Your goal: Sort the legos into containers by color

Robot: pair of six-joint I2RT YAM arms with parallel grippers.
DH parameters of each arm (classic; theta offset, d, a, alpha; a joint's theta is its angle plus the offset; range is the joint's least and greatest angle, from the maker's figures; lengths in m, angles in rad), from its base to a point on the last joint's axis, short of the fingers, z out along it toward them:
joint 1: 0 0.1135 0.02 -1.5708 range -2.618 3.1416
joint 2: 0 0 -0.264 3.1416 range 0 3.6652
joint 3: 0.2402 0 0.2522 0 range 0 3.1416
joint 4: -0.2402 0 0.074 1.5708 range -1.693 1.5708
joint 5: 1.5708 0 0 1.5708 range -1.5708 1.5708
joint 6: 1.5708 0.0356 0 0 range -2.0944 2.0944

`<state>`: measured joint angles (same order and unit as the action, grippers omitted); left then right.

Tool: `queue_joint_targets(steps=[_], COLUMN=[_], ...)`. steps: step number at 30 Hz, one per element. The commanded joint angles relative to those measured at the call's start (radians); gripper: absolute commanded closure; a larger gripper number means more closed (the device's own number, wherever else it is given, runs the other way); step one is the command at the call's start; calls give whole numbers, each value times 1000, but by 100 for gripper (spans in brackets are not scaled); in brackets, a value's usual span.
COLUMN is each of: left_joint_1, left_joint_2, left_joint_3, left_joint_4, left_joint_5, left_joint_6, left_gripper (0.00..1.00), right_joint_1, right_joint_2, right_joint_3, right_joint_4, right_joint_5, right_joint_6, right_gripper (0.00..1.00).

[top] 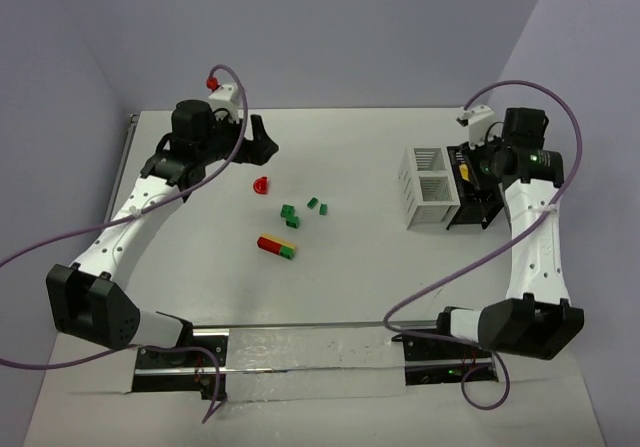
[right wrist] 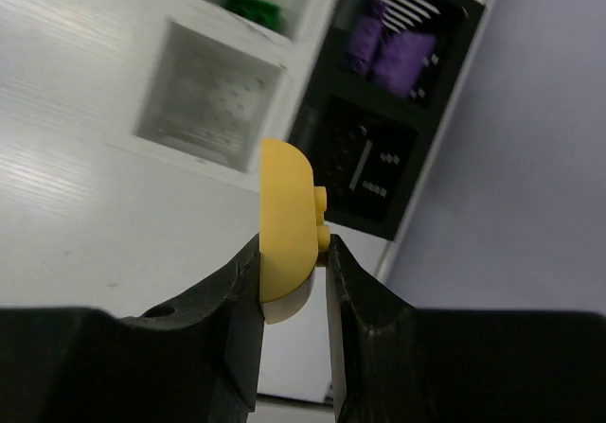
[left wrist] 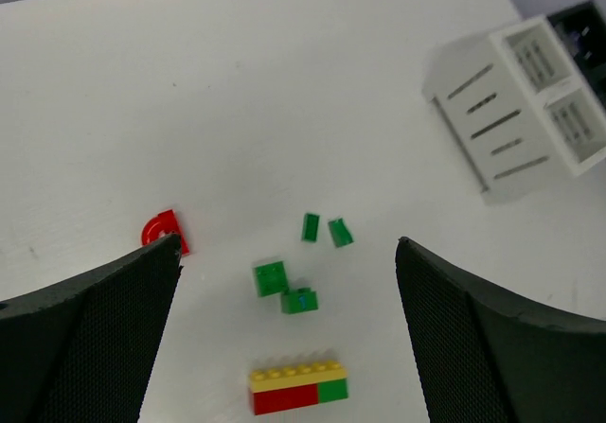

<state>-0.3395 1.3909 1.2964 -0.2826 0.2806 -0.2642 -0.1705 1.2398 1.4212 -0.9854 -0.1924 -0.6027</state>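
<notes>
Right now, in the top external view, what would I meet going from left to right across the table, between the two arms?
Red rounded brick → two green bricks → two more green bricks → white slatted box → black tray. The red-yellow-green stack spans the first two, so it is omitted.

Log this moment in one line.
left gripper: open, empty, green legos ahead | right gripper: shut on yellow lego, by black tray | drop pending
</notes>
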Motion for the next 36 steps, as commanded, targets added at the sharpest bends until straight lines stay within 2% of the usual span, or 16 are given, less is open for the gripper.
queue_joint_targets(steps=[1,13,23,26,27,29,36], left_joint_1=[-27,-68,-73,-73,-73,-72,-73], left_joint_2=[-28,-7,15,19,20,22,20], left_joint_3=[44,61,63,59,56,44,4], left_joint_4=[-104,-161,-165,-166,-165,-165,-181], left_joint_5=[-39,-26,-16,-14,-13,-6,65], left_joint_6=[220,304,322,340,348,363,433], left_gripper=[1,1,1,1,1,1,1], right_joint_1=[-97,-142,-141,-141,-141,-141,-138], right_joint_2=[100,403,495,498,503,518,548], right_joint_3=[120,329,314,283,280,281,277], right_joint_4=[-138,-259,-236,-215,-209,-204,-191], right_joint_5=[21,92,135,147,148,146,148], right_joint_6=[-178,-271,-290,-294,-293,-292,-287], right_gripper=[100,100,98,91,86,69,36])
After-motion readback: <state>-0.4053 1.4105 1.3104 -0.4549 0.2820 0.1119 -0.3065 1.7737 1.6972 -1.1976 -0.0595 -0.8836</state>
